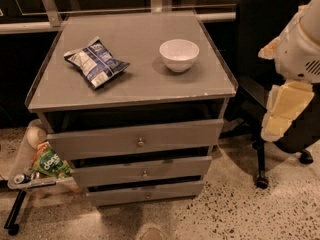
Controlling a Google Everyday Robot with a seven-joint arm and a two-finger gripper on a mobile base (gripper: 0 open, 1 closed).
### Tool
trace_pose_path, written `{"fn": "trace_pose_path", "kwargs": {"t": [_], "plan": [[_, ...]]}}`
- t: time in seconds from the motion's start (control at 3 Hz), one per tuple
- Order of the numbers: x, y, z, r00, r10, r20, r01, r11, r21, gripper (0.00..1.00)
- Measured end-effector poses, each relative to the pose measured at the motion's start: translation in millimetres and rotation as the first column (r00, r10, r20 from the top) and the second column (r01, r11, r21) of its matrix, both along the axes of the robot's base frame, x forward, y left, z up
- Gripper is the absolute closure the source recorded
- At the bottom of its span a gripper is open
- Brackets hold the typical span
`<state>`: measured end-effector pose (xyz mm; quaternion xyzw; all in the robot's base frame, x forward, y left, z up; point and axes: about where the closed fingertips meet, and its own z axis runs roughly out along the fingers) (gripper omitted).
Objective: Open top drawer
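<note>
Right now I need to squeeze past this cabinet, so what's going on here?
A one-armed robot is tasked with opening the top drawer of the grey cabinet. Its pincer hangs off to the cabinet's right, in front of the black office chair, well clear of the drawer's knob. The drawer has not been gripped. On the cabinet top sit a chip bag and a white bowl, apart from each other; a green snack pack lies low at the left.
</note>
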<state>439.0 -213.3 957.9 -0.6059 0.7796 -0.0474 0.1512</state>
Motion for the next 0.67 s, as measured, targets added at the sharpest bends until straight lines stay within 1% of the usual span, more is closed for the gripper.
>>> {"fn": "trace_pose_path", "kwargs": {"t": [0.33, 0.67], "plan": [[5.6, -0.4, -61.0, 0.9987, -0.034, -0.037, 0.034, 0.999, -0.01, 0.0], [20.0, -0.9, -137.9, 0.9946, -0.066, -0.081, 0.065, 0.998, -0.007, 0.0]]}}
